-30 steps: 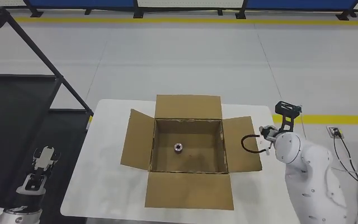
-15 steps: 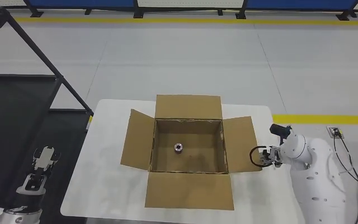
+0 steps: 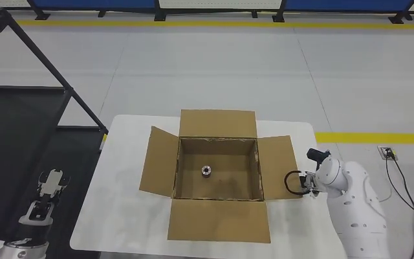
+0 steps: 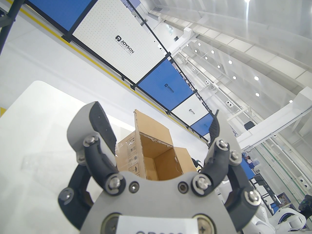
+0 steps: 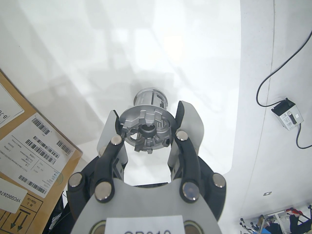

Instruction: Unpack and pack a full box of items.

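Heft and slickness look likely for the silvery flanged metal cylinder (image 5: 146,125); right jaws clamp its flange beside the brown cardboard box (image 3: 218,220); left jaws gape.

A metal part (image 5: 148,125) is held in the right gripper (image 5: 149,116) over the white table (image 5: 146,37).
The silver, flanged part is clamped between both fingers. With the gripper's reach taken as twelve o'clock, a labelled cardboard box (image 5: 36,135) is seen at eight o'clock, and a black cable (image 5: 275,74) and small socket box (image 5: 287,114) at two o'clock.

Bright overhead light, fisheye edges
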Motion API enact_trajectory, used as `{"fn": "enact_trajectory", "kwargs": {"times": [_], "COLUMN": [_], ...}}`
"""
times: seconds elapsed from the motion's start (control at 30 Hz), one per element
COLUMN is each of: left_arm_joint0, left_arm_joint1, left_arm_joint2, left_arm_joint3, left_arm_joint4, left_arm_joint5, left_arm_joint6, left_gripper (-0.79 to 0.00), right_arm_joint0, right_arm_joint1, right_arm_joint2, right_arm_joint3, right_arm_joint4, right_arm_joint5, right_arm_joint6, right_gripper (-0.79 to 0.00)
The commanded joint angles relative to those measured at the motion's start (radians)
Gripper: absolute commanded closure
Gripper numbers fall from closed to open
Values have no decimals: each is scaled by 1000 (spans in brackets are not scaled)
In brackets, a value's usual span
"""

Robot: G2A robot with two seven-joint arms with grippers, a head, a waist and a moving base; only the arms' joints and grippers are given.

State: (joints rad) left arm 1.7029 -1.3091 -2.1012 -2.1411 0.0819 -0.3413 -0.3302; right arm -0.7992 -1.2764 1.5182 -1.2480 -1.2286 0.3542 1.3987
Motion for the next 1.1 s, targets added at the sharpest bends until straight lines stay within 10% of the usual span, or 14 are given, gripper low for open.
{"fn": "enact_trajectory", "kwargs": {"times": [0.0, 0.13, 0.47, 0.7, 1.07], "left_arm_joint0": [0, 0, 0, 0, 0], "left_arm_joint1": [0, 0, 0, 0, 0], "left_arm_joint2": [0, 0, 0, 0, 0], "left_arm_joint3": [0, 0, 0, 0, 0], "left_arm_joint4": [0, 0, 0, 0, 0], "left_arm_joint5": [0, 0, 0, 0, 0], "left_arm_joint6": [0, 0, 0, 0, 0], "left_gripper": [-785, -785, -785, -785, -785], "right_arm_joint0": [5, 11, -35, -188, -96], "right_arm_joint1": [0, 0, 16, 3, -25], "right_arm_joint2": [-2, -6, 59, 115, -242], "right_arm_joint3": [17, 33, -114, -606, -757], "right_arm_joint4": [4, 16, -37, -36, 65], "right_arm_joint5": [2, 6, 99, 273, 30], "right_arm_joint6": [-10, -20, -31, -206, -238], "right_gripper": [-379, -785, -785, -785, -785]}}
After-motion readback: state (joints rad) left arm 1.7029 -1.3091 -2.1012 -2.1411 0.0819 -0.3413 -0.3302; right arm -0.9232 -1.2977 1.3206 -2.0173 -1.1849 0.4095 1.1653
